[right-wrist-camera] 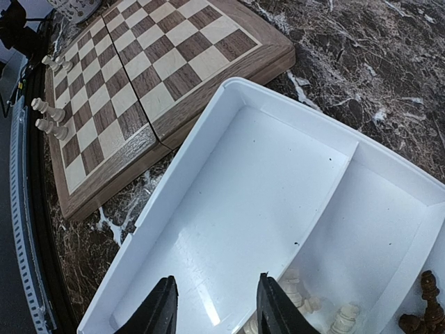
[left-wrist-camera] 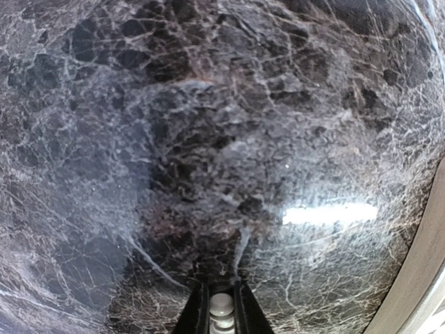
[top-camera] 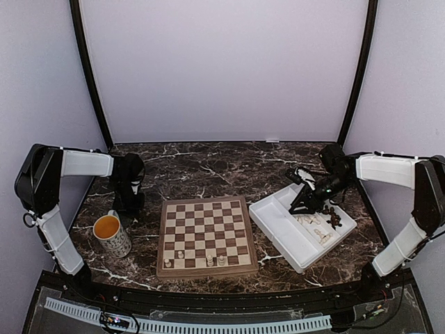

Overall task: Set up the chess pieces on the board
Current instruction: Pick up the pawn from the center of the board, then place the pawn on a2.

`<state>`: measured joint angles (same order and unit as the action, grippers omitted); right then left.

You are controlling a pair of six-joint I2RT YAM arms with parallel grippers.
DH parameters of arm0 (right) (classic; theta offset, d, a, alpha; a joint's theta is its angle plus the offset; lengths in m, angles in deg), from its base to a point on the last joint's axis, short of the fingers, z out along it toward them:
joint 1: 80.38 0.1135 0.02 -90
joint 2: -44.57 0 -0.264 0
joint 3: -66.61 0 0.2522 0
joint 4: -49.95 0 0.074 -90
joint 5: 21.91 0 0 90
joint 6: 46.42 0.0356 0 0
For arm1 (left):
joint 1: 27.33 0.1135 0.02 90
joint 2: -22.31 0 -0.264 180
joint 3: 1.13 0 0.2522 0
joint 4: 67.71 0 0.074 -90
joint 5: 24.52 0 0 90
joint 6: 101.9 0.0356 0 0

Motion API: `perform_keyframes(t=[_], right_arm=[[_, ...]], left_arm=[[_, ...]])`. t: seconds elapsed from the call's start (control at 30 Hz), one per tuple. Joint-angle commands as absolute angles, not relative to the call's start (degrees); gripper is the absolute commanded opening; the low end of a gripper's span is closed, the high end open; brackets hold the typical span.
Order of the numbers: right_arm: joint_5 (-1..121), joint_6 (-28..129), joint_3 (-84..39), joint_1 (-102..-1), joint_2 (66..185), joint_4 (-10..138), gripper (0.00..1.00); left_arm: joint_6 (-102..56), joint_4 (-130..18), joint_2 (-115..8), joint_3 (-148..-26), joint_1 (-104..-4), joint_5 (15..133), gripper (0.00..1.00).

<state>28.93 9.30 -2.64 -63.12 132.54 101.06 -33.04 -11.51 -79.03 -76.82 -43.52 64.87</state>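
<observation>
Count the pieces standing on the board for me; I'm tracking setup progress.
4 pale pieces, in the nearest rows of the board: one by the left corner, one right of it, a row farther, and two side by side near the middle. They are tiny; others may escape notice.

A robot lab booth: plain pale walls (top-camera: 222,69) close around a dark marble tabletop (top-camera: 208,163), black poles (top-camera: 89,76) stand at the back corners, and two white arms (top-camera: 83,163) are mounted at its near edge.

A dark marble table (top-camera: 208,165) carries the board (top-camera: 204,236), a white tray (top-camera: 278,224) and a mug (top-camera: 120,245).
</observation>
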Motion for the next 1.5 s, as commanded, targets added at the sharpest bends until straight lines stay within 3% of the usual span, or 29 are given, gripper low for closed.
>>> perform_keyframes(t=[0.0,0.17,0.33,0.53,0.77,1.03,1.23,1.47], right_arm=[[28.47,8.99,-3.77,-62.54,131.79,100.95,0.41],[28.60,9.51,-3.76,-62.53,131.38,100.44,0.41],[28.67,9.78,-3.80,-62.44,131.62,100.07,0.40],[28.62,10.15,-3.89,-62.19,131.85,99.82,0.40],[28.71,10.58,-3.76,-61.92,131.44,99.52,0.40],[28.63,10.82,-3.45,-61.92,131.27,99.23,0.40],[28.88,10.80,-3.44,-61.83,131.76,99.20,0.40],[29.31,10.66,-3.45,-61.83,132.20,99.24,0.40]], left_arm=[[-32.47,-6.99,-76.70,-79.29,-45.76,67.59,0.05],[-28.52,-16.32,-67.08,-80.14,-49.90,68.59,0.02],[-25.40,-36.68,-55.82,-71.04,-54.74,73.69,0.00],[-22.02,-59.36,-51.31,-60.38,-62.16,75.32,0.00],[-19.52,-88.22,-55.85,-48.85,-71.83,69.78,0.00],[-20.89,-108.65,-68.37,-43.52,-74.38,67.49,0.01],[-21.93,-114.99,-74.42,-43.14,-74.57,67.92,0.01],[-22.38,-110.19,-78.01,-45.76,-74.55,66.35,0.05]])
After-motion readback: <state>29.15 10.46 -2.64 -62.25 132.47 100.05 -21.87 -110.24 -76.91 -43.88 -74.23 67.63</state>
